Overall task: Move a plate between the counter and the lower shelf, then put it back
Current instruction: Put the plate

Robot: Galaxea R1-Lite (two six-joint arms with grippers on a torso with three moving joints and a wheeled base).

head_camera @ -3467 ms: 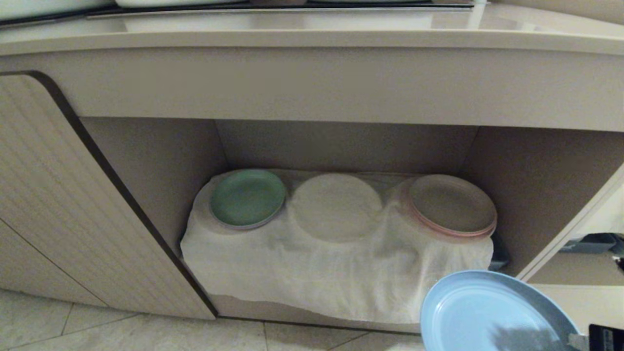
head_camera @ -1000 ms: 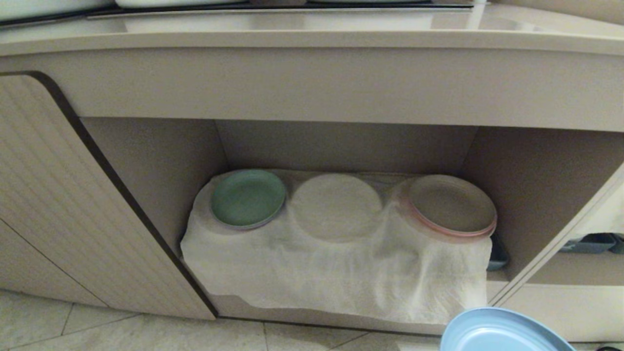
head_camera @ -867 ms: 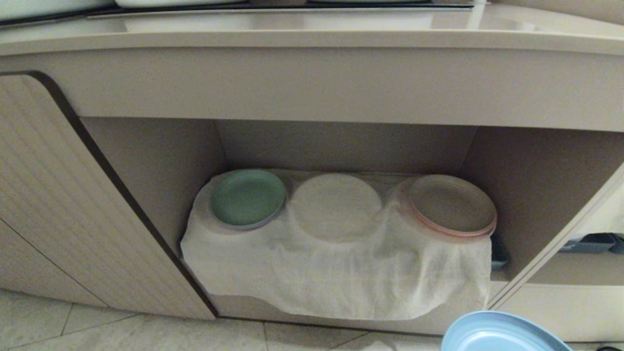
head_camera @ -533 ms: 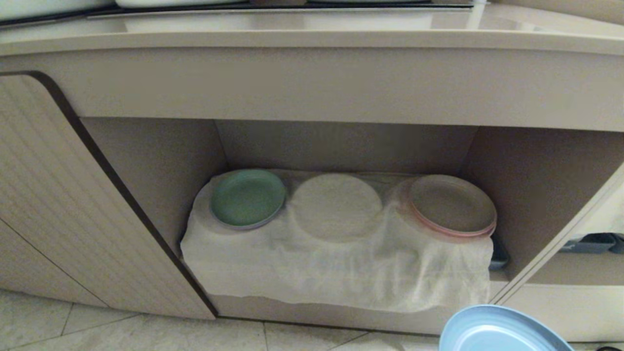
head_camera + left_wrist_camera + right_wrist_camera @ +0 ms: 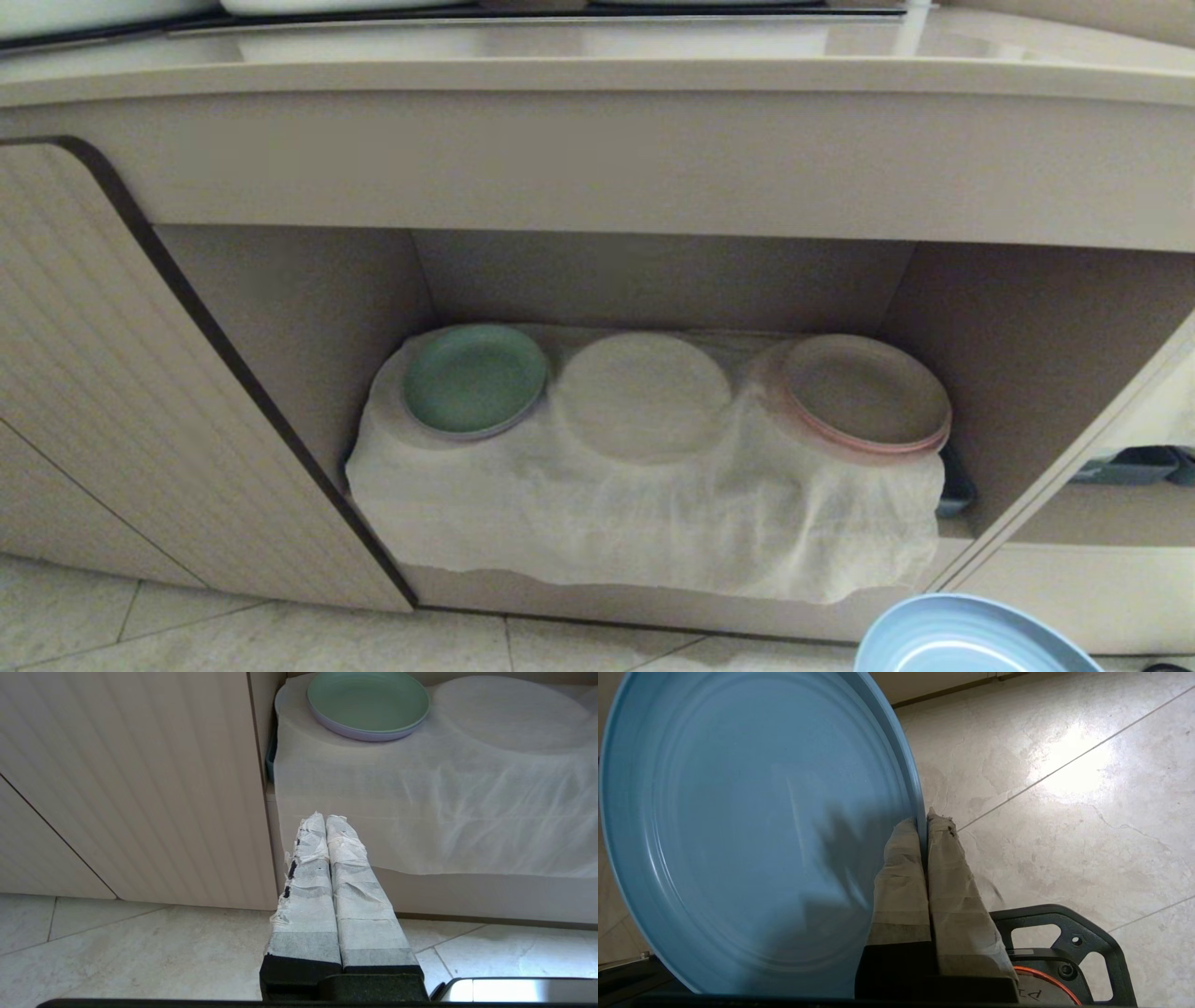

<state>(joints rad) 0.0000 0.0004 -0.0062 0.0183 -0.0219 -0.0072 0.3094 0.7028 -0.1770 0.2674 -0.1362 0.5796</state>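
- The right gripper [image 5: 923,826] pinches the light blue plate [image 5: 971,639] by its rim, lower right of the head view.
- The left gripper [image 5: 325,823] is closed, empty.
- The plate appears mid-transfer; the lower shelf [image 5: 653,280] or the counter [image 5: 597,70] remains.

Light blue plate [image 5: 738,835] — green plate [image 5: 473,378] (white cloth [image 5: 644,523]).
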